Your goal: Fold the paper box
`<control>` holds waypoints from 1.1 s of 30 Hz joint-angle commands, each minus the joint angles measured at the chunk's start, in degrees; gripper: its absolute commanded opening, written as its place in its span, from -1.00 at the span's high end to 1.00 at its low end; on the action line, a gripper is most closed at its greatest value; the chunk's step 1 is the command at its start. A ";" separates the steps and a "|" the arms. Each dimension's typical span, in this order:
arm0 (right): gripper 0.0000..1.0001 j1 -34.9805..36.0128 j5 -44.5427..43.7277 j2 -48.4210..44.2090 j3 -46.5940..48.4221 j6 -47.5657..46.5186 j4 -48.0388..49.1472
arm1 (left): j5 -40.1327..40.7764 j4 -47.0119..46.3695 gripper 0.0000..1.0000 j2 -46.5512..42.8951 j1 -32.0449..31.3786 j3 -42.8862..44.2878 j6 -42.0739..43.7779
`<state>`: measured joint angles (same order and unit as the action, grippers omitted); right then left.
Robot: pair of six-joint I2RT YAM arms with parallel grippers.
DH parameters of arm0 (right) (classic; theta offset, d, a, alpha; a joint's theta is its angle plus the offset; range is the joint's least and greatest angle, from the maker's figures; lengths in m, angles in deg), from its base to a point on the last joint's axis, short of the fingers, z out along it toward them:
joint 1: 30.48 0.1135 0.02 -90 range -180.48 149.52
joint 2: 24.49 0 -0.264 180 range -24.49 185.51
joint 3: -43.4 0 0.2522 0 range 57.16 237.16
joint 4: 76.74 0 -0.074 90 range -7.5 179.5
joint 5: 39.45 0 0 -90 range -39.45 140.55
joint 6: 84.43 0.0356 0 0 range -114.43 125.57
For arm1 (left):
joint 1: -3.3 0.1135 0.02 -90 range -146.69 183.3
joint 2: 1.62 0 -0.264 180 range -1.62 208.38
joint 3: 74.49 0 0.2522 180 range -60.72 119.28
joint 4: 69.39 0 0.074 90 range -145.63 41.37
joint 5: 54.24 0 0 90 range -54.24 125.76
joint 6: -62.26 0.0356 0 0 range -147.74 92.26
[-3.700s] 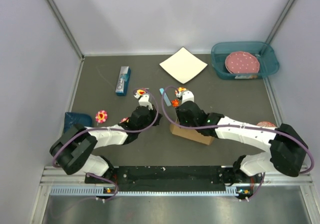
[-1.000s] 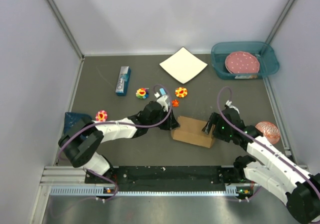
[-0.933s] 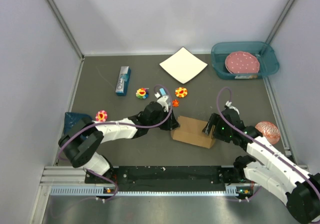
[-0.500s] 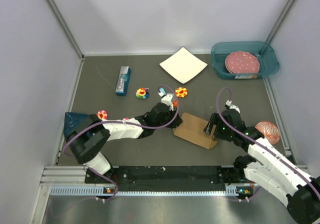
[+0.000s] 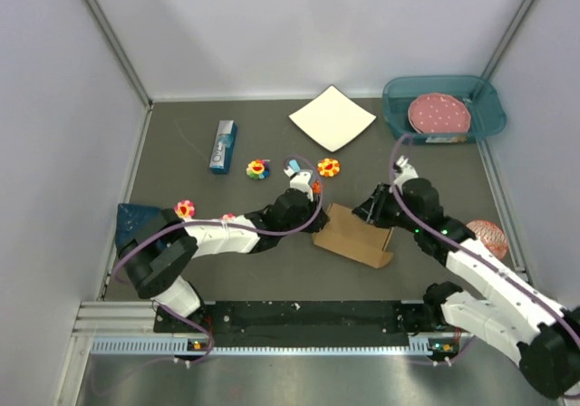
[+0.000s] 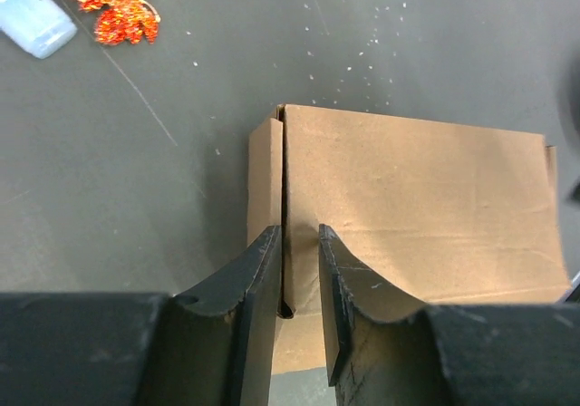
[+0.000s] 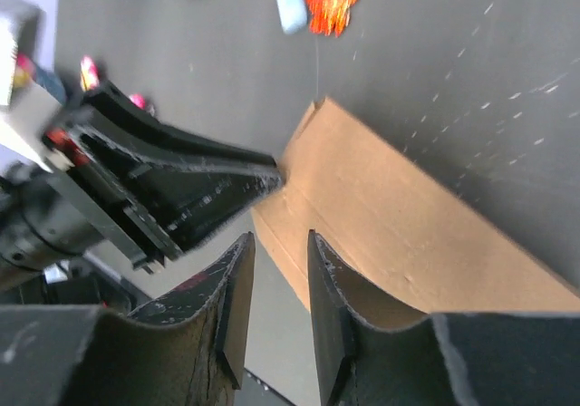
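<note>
Across the dark grey table (image 5: pixel 181 166), with pale walls on three sides, the box (image 5: pixel 349 236) lies just off centre toward 4 o'clock, flat, brown and skewed. My left gripper (image 6: pixel 297 238) is at its 9 o'clock end. The jaws are nearly together but parted over the slit between end flap and top panel. My right gripper (image 7: pixel 279 243) is at the box's 1 o'clock corner, jaws narrow too. One finger overlaps the cardboard, but I cannot tell whether it has a hold.

From above, that corner of the box is hidden under the right gripper. A dark blue thing (image 5: pixel 136 217) at 8 o'clock is half under my left arm. A pink spotted thing (image 5: pixel 487 236) at 4 o'clock is partly behind my right forearm.

At 2 o'clock a teal bin (image 5: pixel 395 127) holds a pink spotted plate (image 5: pixel 439 114). A white sheet (image 5: pixel 332 118) lies at 12 o'clock and a blue carton (image 5: pixel 223 146) at 10 o'clock.
</note>
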<state>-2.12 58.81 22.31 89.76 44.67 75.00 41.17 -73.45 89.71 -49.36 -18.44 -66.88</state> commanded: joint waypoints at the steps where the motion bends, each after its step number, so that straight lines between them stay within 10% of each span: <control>1: 0.41 2.58 7.65 8.20 -2.62 -1.38 8.87 | 3.81 15.62 0.40 0.26 0.11 -2.65 0.46; 12: 0.50 2.93 7.92 18.41 -10.80 -4.02 8.70 | 7.77 21.52 0.25 -10.63 0.37 1.40 3.98; 21: 0.47 2.84 5.99 17.27 -11.33 -4.37 7.21 | 2.78 8.88 0.16 -13.72 4.14 -2.90 1.79; 33: 0.31 2.93 5.99 15.51 -9.22 -4.37 4.92 | -10.85 -0.62 0.12 -3.44 5.03 -4.57 0.91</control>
<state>0.52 68.60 37.85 80.88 42.96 88.13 35.62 -68.73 83.79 -44.16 -23.45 -65.32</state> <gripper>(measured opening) 0.336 0.446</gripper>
